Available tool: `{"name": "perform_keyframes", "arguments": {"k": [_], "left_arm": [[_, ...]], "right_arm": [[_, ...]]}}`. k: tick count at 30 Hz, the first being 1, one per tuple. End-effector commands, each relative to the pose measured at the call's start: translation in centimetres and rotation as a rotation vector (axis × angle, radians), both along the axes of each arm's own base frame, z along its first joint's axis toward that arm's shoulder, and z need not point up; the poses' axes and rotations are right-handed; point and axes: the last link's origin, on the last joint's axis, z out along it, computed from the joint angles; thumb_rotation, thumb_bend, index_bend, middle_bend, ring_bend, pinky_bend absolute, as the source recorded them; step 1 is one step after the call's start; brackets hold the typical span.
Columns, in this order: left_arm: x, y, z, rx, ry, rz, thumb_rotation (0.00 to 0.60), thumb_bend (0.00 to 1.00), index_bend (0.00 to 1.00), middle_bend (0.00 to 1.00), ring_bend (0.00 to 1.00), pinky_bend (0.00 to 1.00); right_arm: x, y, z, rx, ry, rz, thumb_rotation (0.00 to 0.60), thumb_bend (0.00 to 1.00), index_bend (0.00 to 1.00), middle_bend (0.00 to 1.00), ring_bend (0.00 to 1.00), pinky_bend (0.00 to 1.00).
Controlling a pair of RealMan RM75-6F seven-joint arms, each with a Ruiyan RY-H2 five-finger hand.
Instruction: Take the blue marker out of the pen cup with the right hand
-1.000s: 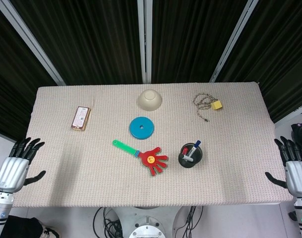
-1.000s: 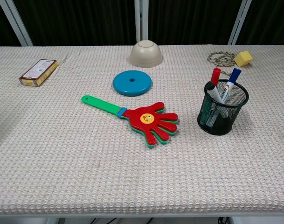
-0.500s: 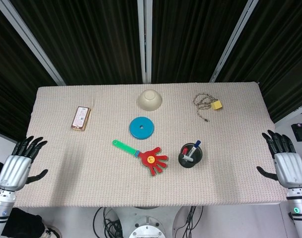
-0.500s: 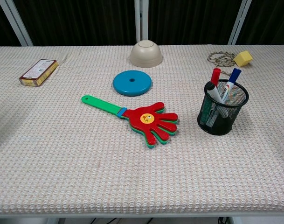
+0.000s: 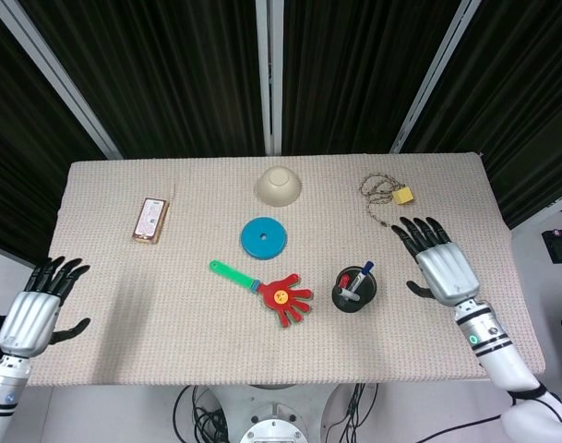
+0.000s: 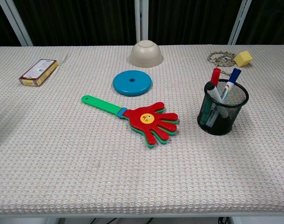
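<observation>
A black mesh pen cup [image 5: 355, 292] [image 6: 223, 108] stands right of the table's middle. In it lean a blue-capped marker [image 5: 364, 271] [image 6: 232, 78], a red-capped marker [image 6: 215, 77] and other pens. My right hand [image 5: 441, 265] hovers over the table to the right of the cup, empty, with its fingers spread and pointing away. It is clear of the cup by about a hand's width. My left hand [image 5: 31, 313] hangs off the table's front left corner, fingers apart, holding nothing. The chest view shows neither hand.
A red and green hand clapper [image 5: 270, 291] lies left of the cup. Behind it are a blue disc [image 5: 264, 237] and an upturned beige bowl [image 5: 279, 184]. A coiled cord with a yellow block [image 5: 388, 193] lies beyond my right hand. A small box [image 5: 150, 220] lies far left.
My right hand has come in from the table's right edge, moving left and away over the surface toward the cup. The left hand has barely shifted.
</observation>
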Motion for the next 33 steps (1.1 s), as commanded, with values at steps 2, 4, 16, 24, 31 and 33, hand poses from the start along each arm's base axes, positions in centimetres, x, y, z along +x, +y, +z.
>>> {"name": "perform_keyframes", "arguments": {"k": [2, 4, 16, 24, 31, 33], "left_arm": [[-0.1, 0.0, 0.1, 0.005, -0.002, 0.002, 0.600, 0.18, 0.15, 0.09, 0.02, 0.04], [-0.2, 0.0, 0.2, 0.008, -0.002, 0.005, 0.600, 0.18, 0.15, 0.09, 0.02, 0.04], [-0.4, -0.1, 0.4, 0.010, 0.000, 0.013, 0.600, 0.18, 0.15, 0.09, 0.02, 0.04], [-0.8, -0.2, 0.5, 0.011, -0.003, 0.026, 0.600, 0.18, 0.15, 0.09, 0.02, 0.04], [-0.8, -0.2, 0.6, 0.012, -0.003, 0.028, 0.600, 0.18, 0.15, 0.09, 0.02, 0.04], [-0.8, -0.2, 0.5, 0.009, -0.002, 0.028, 0.600, 0.18, 0.15, 0.09, 0.02, 0.04]], "right_arm": [[1.5, -1.4, -2.4, 0.044, 0.005, 0.008, 0.600, 0.15, 0.02, 0.00, 0.00, 0.00], [2.0, -1.8, -3.2, 0.067, 0.017, 0.015, 0.600, 0.15, 0.05, 0.00, 0.00, 0.00], [3.5, -3.0, -5.5, 0.109, 0.042, 0.013, 0.600, 0.22, 0.18, 0.00, 0.00, 0.00], [3.4, -3.0, -6.0, 0.113, 0.059, 0.003, 0.600, 0.24, 0.29, 0.00, 0.00, 0.00], [3.3, -3.0, -6.0, 0.107, 0.065, -0.011, 0.600, 0.26, 0.34, 0.00, 0.00, 0.00], [3.2, -3.0, -6.0, 0.107, 0.065, -0.014, 0.600, 0.27, 0.35, 0.00, 0.00, 0.00]]}}
